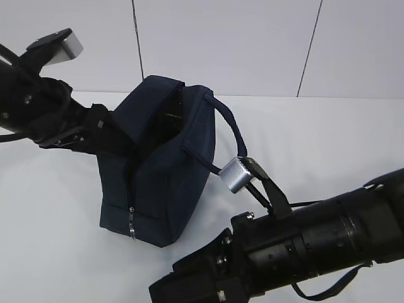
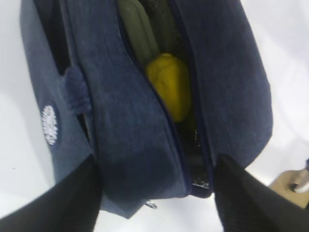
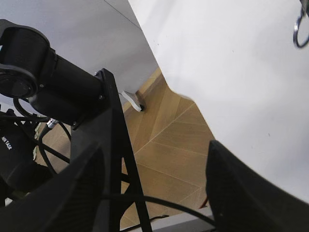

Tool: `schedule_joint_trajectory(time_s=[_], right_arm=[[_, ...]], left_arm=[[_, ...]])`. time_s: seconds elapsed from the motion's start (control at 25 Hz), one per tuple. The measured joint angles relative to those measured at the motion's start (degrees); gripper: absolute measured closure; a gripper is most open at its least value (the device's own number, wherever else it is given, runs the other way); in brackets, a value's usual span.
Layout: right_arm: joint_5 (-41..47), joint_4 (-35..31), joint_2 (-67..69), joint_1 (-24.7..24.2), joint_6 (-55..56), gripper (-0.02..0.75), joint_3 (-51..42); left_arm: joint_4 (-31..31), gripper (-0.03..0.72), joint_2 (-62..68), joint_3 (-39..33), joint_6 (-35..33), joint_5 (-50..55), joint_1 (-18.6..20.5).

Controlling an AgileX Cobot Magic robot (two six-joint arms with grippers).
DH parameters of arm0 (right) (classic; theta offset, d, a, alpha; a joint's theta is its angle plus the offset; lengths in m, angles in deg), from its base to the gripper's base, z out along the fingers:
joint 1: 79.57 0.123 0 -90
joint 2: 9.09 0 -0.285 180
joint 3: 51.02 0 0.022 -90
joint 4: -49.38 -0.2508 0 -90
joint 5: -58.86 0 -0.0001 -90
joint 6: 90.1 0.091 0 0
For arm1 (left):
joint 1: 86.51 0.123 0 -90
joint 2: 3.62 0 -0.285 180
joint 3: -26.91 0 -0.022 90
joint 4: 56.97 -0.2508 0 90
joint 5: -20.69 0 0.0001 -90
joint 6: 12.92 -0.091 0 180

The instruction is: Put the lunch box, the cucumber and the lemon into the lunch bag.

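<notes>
The navy lunch bag (image 1: 167, 183) stands upright mid-table with its top unzipped. Down in its opening lies the yellow lemon (image 2: 170, 87). Behind the lemon stands a pale sage-green edge, the lunch box (image 2: 137, 34), with a darker green strip beside it that looks like the cucumber (image 2: 164, 24). My left gripper (image 2: 157, 162) is open and straddles one end of the bag, a finger on each side (image 1: 113, 136). My right gripper (image 3: 152, 154) is open and holds nothing. It hangs past the table's front edge over the floor, low in the exterior view (image 1: 189, 284).
One bag handle (image 1: 230, 136) loops toward the right arm's silver camera block (image 1: 237, 175). A zipper pull (image 1: 132, 230) hangs on the bag's near corner. A metal ring (image 3: 300, 29) shows at the right wrist view's top corner. The wooden floor (image 3: 178, 145) and a black stand lie below.
</notes>
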Motion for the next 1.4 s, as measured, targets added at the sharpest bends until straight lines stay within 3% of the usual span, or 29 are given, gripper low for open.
schedule_joint_trajectory(time_s=[0.08,0.16,0.28,0.36,0.48,0.76,1.08,1.4], right_arm=[[0.70,-0.14,0.72,0.00,-1.11,0.253,1.23],[0.99,-0.27,0.93,0.00,-1.68,0.267,2.20],[1.12,-0.38,0.93,0.00,-2.03,0.273,2.72],[1.12,-0.38,0.93,0.00,-2.03,0.274,2.72],[1.12,-0.38,0.93,0.00,-2.25,0.277,2.72],[-4.77,-0.38,0.93,0.00,-3.95,0.278,2.72],[-11.28,-0.38,0.93,0.00,-4.09,0.278,4.55],[-21.23,-0.73,0.93,0.00,-3.37,0.278,7.34]], left_arm=[[1.46,0.221,1.04,0.00,0.00,1.19,0.00],[2.07,0.335,2.26,0.00,-0.04,2.26,0.00],[2.37,0.569,3.27,0.00,-0.04,2.68,0.00],[2.49,0.639,3.36,0.00,-0.04,2.56,0.00],[3.96,0.662,3.48,0.00,-0.13,1.38,0.00],[15.57,0.667,7.08,0.00,-0.42,-0.41,0.00],[31.22,0.668,9.02,0.00,-8.02,-1.79,0.00],[36.17,0.670,9.39,0.00,-9.46,-2.59,0.00]])
